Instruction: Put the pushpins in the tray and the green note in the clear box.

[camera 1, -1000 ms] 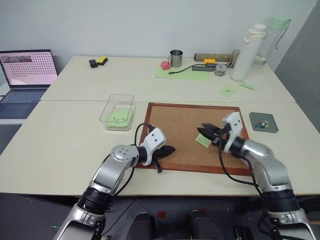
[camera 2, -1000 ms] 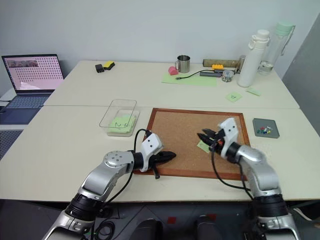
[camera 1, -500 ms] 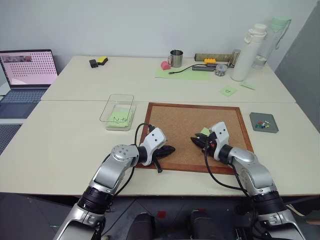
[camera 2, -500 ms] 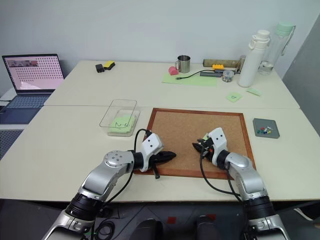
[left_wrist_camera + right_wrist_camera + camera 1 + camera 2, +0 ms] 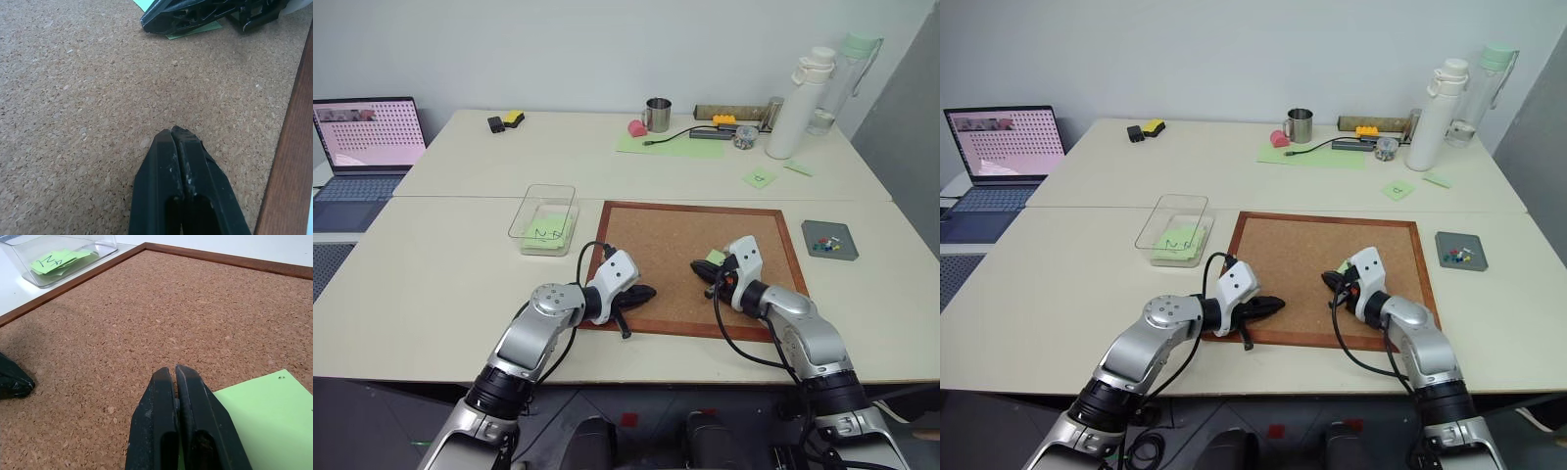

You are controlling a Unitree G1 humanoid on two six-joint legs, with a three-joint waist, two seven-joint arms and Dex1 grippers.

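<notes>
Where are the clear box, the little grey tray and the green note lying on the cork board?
clear box (image 5: 530, 208): left eye view, its left wall.
grey tray (image 5: 829, 254): left eye view, its near rim.
green note (image 5: 266, 406): right wrist view, the sheet's middle.

The left gripper (image 5: 649, 292) is held low with its two black fingers pressed together, pointing right. The right gripper (image 5: 698, 268), fingers likewise closed, is pointed left towards it.

Closed left gripper (image 5: 177, 131) over the cork board (image 5: 73, 122)

At the frame's top, the right gripper (image 5: 146, 22) lies on a green note (image 5: 193, 31); wooden frame (image 5: 286, 147) at right.
</notes>
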